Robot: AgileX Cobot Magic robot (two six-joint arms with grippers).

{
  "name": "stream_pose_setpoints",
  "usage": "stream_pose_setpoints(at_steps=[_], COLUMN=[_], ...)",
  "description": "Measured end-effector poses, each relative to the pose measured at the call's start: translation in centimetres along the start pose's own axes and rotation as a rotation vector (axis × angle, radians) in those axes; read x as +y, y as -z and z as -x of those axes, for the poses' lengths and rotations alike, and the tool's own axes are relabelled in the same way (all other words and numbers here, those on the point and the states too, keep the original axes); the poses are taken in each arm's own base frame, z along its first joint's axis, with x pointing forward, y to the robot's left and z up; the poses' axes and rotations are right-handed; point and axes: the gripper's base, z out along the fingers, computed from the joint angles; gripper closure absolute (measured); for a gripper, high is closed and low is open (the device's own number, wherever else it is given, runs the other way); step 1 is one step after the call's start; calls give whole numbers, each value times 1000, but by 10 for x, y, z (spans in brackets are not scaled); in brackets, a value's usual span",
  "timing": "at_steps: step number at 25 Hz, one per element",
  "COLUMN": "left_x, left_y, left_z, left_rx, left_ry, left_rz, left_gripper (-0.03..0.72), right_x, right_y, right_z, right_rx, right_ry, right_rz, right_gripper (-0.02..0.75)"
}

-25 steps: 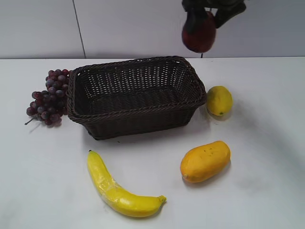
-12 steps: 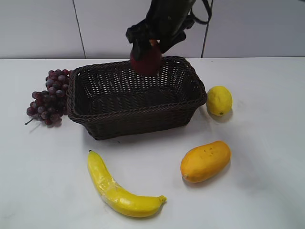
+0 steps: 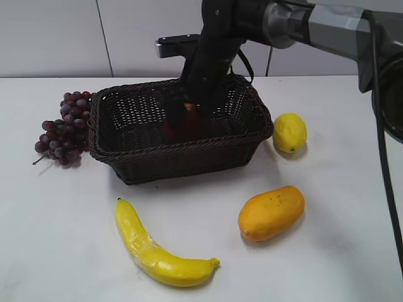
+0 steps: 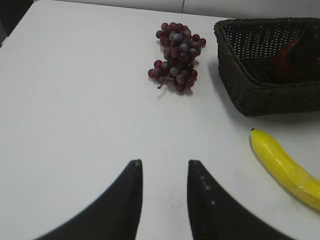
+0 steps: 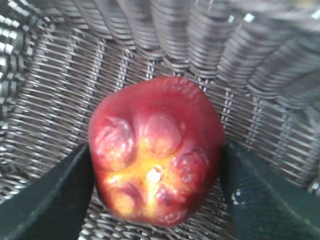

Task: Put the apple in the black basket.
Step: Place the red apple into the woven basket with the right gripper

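The dark red apple (image 5: 156,150) with a yellow-orange dimple sits between my right gripper's (image 5: 156,170) two dark fingers, which are shut on it. It hangs low inside the black basket (image 3: 179,154), just over the woven floor (image 5: 60,110). In the exterior view the right arm reaches down into the basket and the apple (image 3: 182,126) shows behind the front wall. In the left wrist view the apple (image 4: 285,60) shows inside the basket (image 4: 250,95). My left gripper (image 4: 165,165) is open and empty above bare table, far left of the basket.
A purple-red grape bunch (image 3: 63,129) lies left of the basket. A lemon (image 3: 289,132) lies to its right, a mango (image 3: 271,212) at front right, a banana (image 3: 157,248) in front. White table, grey wall behind.
My right gripper has carried the apple from high at the back right down and leftward into the basket. The left gripper and other fruit have not moved.
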Motion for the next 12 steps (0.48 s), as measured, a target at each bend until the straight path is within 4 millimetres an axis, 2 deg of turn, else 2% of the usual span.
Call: stream_pose_setpoints(at_steps=[10,12], left_x=[0,0], left_y=[0,0], left_z=[0,0], left_rx=[0,0], left_ry=[0,0], left_rz=[0,0], left_gripper=[454,454], right_x=[1,2], right_y=[-1,1], right_z=[1,1], right_rx=[-4,0], right_ry=[-51,-51], right_rz=[15,17], right_gripper=[175,150])
